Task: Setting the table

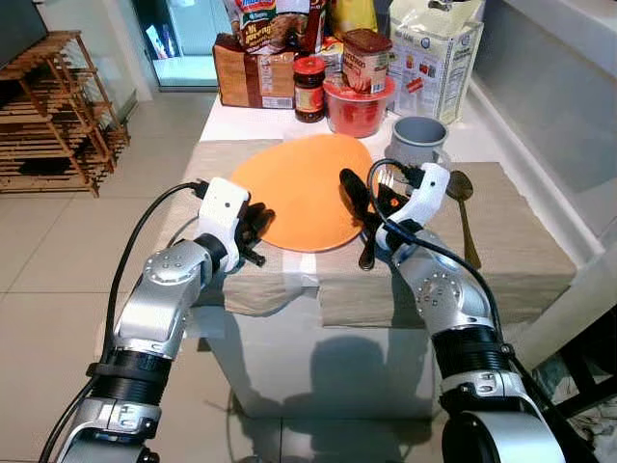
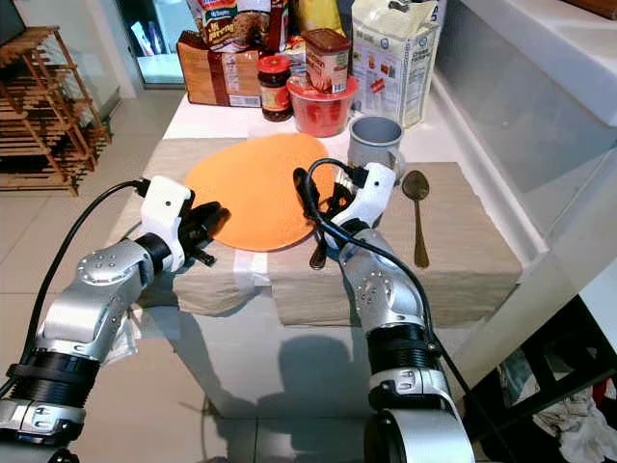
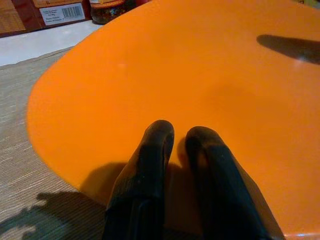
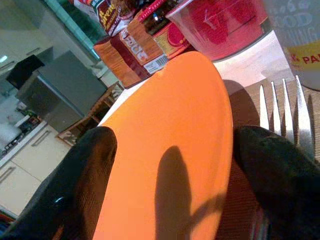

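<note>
Positioning the round orange plate (image 1: 304, 188), our left tool (image 1: 258, 231) sits closed at its rim, right tool (image 1: 371, 210) open; next we straighten the silver fork (image 4: 282, 112).

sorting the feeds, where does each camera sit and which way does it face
Left eye: on the head, looking down at the orange plate; both arms show.
Right eye: beside it, same scene; spoon beside the right gripper.
Left wrist: along the left gripper, its fingers close together over the plate.
Right wrist: between spread fingers, plate and fork.
All four share the plate.
</note>
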Robot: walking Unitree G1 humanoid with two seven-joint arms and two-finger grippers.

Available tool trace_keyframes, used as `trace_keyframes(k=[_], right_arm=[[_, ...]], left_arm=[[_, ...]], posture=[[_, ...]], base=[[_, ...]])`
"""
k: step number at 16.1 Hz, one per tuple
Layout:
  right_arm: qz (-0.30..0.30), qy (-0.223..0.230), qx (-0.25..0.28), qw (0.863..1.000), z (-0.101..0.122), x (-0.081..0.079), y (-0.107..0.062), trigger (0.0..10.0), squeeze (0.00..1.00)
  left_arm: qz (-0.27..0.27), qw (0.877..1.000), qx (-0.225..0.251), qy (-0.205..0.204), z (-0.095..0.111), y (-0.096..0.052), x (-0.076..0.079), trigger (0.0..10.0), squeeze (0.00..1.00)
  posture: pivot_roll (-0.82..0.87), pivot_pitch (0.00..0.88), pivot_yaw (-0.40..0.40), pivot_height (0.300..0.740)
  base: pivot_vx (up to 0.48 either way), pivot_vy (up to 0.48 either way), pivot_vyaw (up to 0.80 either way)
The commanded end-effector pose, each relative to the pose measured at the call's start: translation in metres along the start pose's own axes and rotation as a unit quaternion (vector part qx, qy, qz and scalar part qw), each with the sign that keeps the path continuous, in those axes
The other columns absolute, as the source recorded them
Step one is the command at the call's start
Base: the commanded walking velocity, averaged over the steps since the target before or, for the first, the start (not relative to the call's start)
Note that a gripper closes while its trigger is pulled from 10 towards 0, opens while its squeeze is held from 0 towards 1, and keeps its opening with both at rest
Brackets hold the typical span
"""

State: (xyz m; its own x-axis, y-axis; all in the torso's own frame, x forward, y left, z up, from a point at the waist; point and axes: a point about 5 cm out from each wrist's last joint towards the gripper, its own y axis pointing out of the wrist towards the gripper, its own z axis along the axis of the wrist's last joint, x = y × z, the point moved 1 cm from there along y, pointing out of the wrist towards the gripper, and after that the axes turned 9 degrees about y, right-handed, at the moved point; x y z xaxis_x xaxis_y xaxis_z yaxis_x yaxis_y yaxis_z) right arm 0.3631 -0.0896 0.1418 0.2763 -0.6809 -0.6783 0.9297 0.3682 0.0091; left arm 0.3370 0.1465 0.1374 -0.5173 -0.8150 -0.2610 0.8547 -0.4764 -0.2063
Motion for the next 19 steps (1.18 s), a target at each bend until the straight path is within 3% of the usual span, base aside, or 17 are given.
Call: trace_keyframes(k=[1, 5, 19], right_arm=[[-0.017, -0.003, -0.024, 1.000, -0.011, 0.004, 0.001, 0.0, 0.00], [-0.019, -0.021, -0.020, 0.999, -0.010, 0.005, 0.001, 0.0, 0.00], [-0.013, -0.023, -0.011, 1.000, -0.010, 0.010, -0.007, 0.0, 0.00]], left_arm=[[-0.014, 0.999, -0.044, -0.018, -0.019, 0.000, 0.009, 10.0, 0.00], [-0.012, 0.999, -0.040, -0.019, -0.017, 0.001, 0.008, 10.0, 0.00], [-0.006, 1.000, -0.018, -0.015, 0.000, 0.002, 0.002, 10.0, 0.00]], posture=[[-0.05, 0.000, 0.032, 0.740], [-0.05, 0.000, 0.031, 0.740], [-0.05, 0.000, 0.028, 0.740]], base=[[0.000, 0.000, 0.00], [0.000, 0.000, 0.00], [0.000, 0.000, 0.00]])
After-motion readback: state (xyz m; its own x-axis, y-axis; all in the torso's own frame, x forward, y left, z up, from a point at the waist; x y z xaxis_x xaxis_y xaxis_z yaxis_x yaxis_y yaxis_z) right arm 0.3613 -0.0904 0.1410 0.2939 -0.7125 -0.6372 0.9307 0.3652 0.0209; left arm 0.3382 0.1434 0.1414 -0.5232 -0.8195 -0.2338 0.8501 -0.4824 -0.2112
